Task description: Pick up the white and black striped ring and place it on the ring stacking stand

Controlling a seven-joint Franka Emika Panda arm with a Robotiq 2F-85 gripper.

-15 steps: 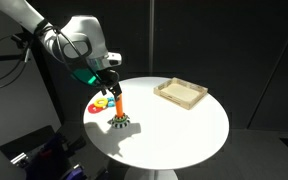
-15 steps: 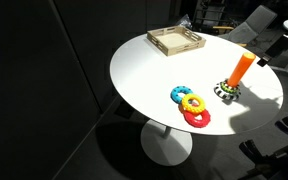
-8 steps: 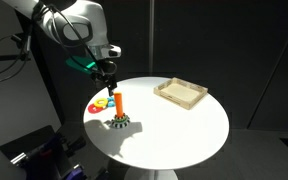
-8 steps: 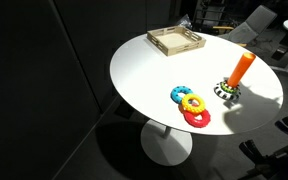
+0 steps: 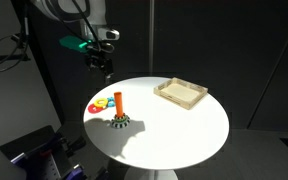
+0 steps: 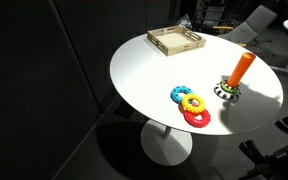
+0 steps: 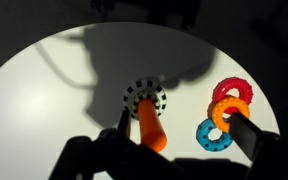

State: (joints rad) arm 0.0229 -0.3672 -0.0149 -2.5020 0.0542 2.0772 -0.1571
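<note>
The white and black striped ring [image 5: 118, 124] lies around the foot of the ring stacking stand, an upright orange peg [image 5: 117, 104], on the round white table [image 5: 174, 125]. Ring [image 6: 227, 92] and peg [image 6: 242, 67] show in both exterior views. In the wrist view the ring [image 7: 144, 97] circles the peg's [image 7: 152, 125] base. My gripper [image 5: 105, 67] hangs high above the table, up and to the left of the peg. In the wrist view its fingers [image 7: 176, 121] are spread wide with nothing between them.
A shallow wooden tray [image 5: 181, 94] [image 6: 175, 41] sits at the table's far side. Red, yellow and blue rings [image 6: 191, 105] [image 7: 229, 110] lie in a cluster beside the peg [image 5: 99, 103].
My gripper has risen well above the peg and drifted slightly left. The striped ring stays at the foot of the peg.
</note>
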